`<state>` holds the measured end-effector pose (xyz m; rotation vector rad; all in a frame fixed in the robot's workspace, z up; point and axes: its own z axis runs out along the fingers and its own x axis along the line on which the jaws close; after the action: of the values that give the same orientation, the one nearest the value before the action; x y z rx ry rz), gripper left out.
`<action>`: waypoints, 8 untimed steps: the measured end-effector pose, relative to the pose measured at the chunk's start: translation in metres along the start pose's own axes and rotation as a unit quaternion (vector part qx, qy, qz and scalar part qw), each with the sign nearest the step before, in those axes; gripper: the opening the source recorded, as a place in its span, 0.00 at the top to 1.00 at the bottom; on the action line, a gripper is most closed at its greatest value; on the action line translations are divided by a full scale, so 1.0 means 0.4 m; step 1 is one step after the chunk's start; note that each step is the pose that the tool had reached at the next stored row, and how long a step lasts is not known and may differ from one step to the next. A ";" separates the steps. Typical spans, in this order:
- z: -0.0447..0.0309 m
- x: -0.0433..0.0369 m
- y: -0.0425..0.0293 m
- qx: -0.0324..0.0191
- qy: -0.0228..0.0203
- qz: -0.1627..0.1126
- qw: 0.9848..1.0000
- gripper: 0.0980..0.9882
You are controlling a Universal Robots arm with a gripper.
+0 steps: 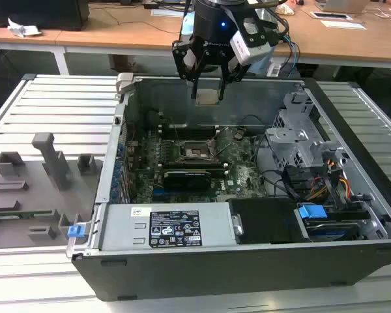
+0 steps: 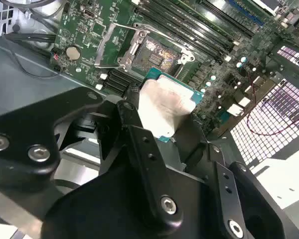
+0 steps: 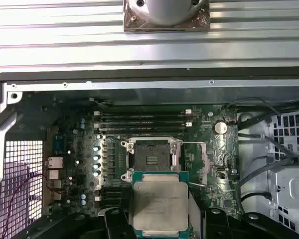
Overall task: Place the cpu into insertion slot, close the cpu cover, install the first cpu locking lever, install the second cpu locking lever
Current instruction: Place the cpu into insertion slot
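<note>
Well clear of the open insertion slot (image 3: 150,159), the cpu (image 3: 160,205) hangs over the motherboard (image 3: 70,149), clamped by the gripper (image 1: 207,91). In the second wrist view a black finger (image 2: 134,129) hides part of its edge.

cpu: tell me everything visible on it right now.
The cpu is a small flat square chip with a dull silver-beige metal face, slightly smudged, and a thin green board edge showing around it. The pincer grips it by opposite sides and holds it in the air inside the open case, roughly parallel to the motherboard. It is short of the insertion slot, not seated, and touches nothing else.
</note>
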<state>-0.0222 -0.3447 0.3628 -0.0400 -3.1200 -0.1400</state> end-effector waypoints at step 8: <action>0.000 0.000 0.000 0.000 -0.002 0.022 1.000 0.51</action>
<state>-0.0222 -0.3447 0.3628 -0.1105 -3.1203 -0.1407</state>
